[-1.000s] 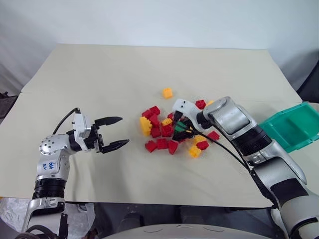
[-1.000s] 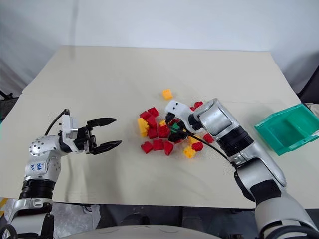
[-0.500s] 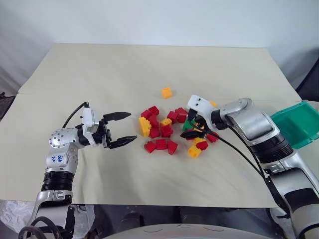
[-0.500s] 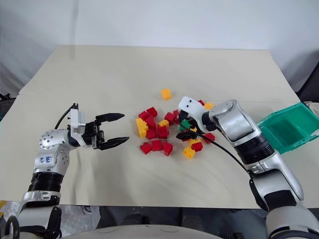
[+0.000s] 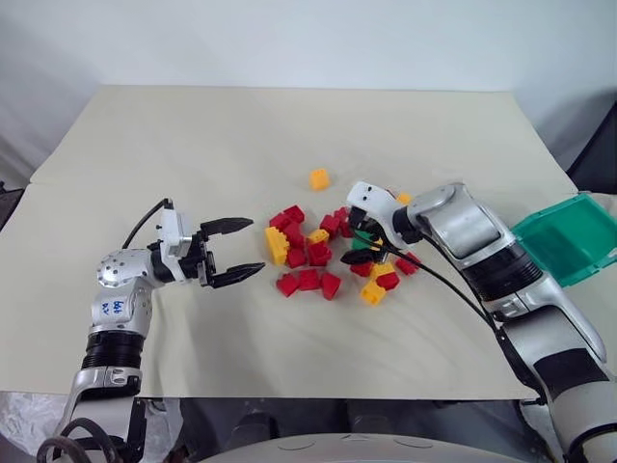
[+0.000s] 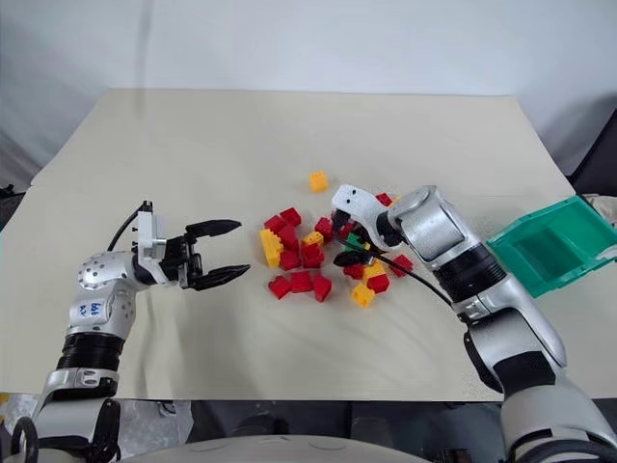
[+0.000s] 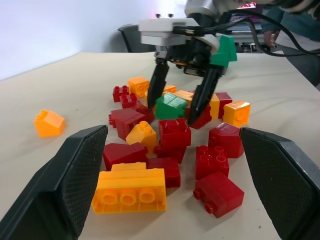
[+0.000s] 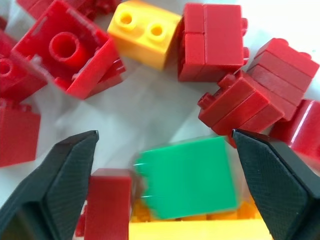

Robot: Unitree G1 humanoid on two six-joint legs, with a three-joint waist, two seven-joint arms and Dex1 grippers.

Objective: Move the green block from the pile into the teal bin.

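The green block [image 7: 172,105] lies on the pile [image 5: 313,256] of red and yellow blocks at mid-table, on its right side. My right gripper [image 7: 172,111] points down over the pile. It is open, with one black finger [image 8: 60,185] on each side of the green block [image 8: 187,177]. My left gripper [image 5: 256,245] hovers level just left of the pile, open and empty, aimed at the blocks. The teal bin [image 5: 569,241] sits at the table's right edge, beyond my right arm.
A single yellow block [image 5: 319,178] lies apart, behind the pile. The table [image 5: 193,145] has a beige cover, bare at the back and on the left. The wall rises behind its far edge.
The whole picture has shifted, so the camera moved. The green block stays between my right gripper's fingers, and both arms have moved a little to the right over the table.
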